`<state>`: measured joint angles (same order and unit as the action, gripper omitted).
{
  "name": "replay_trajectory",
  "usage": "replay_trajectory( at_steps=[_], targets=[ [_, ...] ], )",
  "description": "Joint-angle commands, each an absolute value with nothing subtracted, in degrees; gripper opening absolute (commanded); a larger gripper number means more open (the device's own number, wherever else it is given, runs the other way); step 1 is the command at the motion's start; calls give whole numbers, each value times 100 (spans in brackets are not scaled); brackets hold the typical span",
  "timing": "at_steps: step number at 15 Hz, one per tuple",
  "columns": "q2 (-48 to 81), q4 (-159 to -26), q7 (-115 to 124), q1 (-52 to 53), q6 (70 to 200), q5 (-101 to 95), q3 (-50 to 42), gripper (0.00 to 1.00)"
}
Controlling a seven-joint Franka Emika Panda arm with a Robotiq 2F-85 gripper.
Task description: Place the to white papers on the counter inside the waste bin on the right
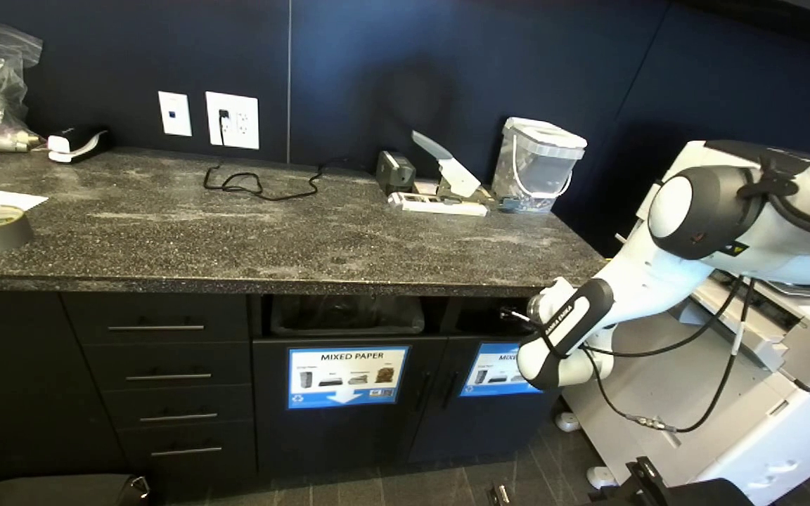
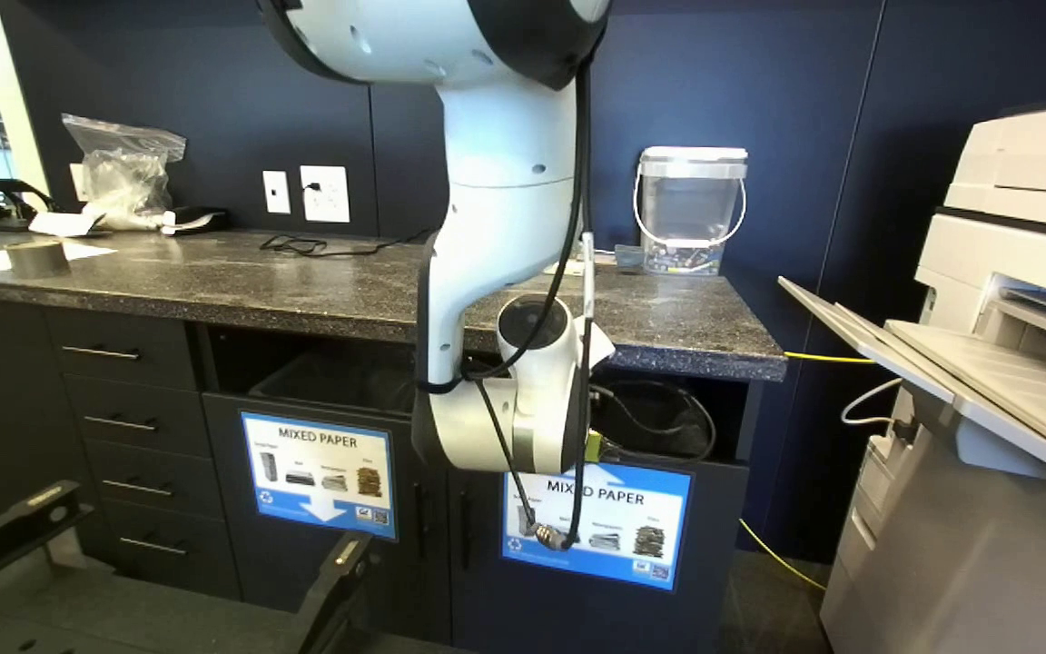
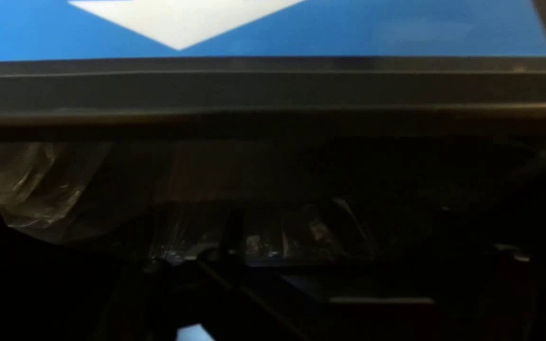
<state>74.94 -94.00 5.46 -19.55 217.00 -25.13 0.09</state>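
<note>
Speckled counter (image 1: 306,242) runs above the waste bin (image 2: 691,415); the gripper (image 1: 506,312), at the bin's mouth, is fully open. No white papers are visible in the gripper, perhaps inside the bin; they should be light, soft, best pinched gently mid-body.

Counter (image 1: 250,239): speckled stone is seen, with a slightly rough look.
Waste bin (image 2: 668,427): thin dark plastic is shown, with some gloss.
Cabinet fronts (image 1: 342,443): a smooth, matt black finish is presented.
Drawer handles (image 1: 156,328): metal is seen, softly shining.
Sign panels (image 2: 317,472): a smooth printed surface is shown.
Lidded tub (image 2: 691,204): translucent, smooth plastic is recognised.
Clear bag (image 2: 128,182): wrinkled, glossy plastic film is seen.
</note>
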Motion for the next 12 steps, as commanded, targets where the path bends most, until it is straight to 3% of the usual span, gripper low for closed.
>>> replay_trajectory(
  at_steps=[1,6,12],
  targets=[
    [6283,-10804,399,-2041,21232,-3185,2,100],
    [4865,-12188,613,-1933,20042,-3907,-192,100],
    [3020,-13548,474,-2514,17678,-4413,446,100]
  ],
)
